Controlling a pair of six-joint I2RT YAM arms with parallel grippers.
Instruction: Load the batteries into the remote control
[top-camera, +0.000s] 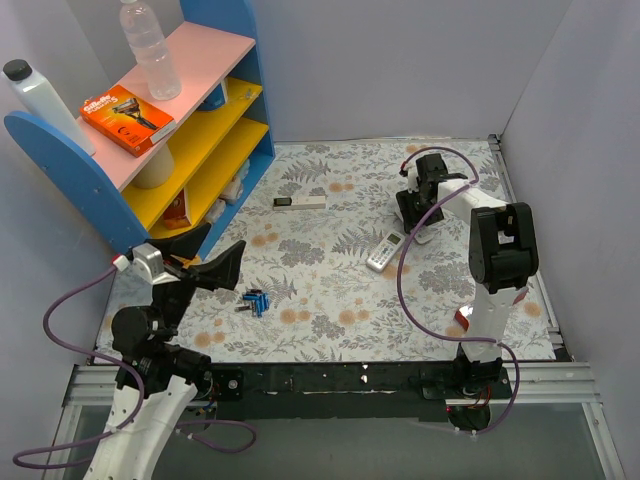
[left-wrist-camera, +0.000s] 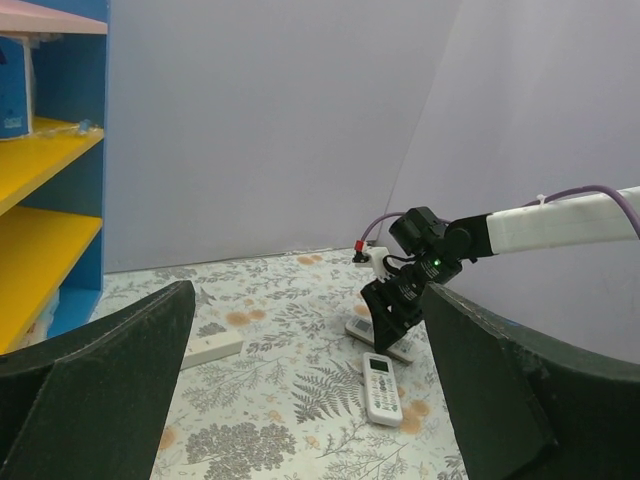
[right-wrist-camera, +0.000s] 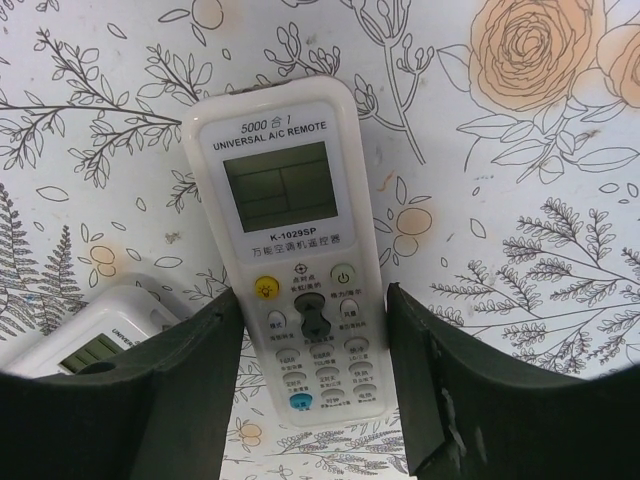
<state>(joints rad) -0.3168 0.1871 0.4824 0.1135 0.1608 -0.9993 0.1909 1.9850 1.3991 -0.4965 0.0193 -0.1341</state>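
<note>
Your flowered tabletop (top-camera: 330, 320) carries a blue, pink and yellow shelf (top-camera: 205, 135) at its far left corner. Your left gripper (top-camera: 225, 240) hangs over the left side of the table, its fingers spread wide and pinching nothing. Your right gripper (top-camera: 416, 212) is down toward the far right corner, its fingers either side of a similar remote (right-wrist-camera: 290, 200) with a dark screen; you cannot tell whether they press on it. The remote control (top-camera: 385, 251) lies flat just beside that one, toward the middle, untouched. A long white bar (top-camera: 300, 203) lies nearer the far edge. The batteries (top-camera: 257, 301) sit in a blue cluster toward the near edge, just ahead of your left gripper.
</note>
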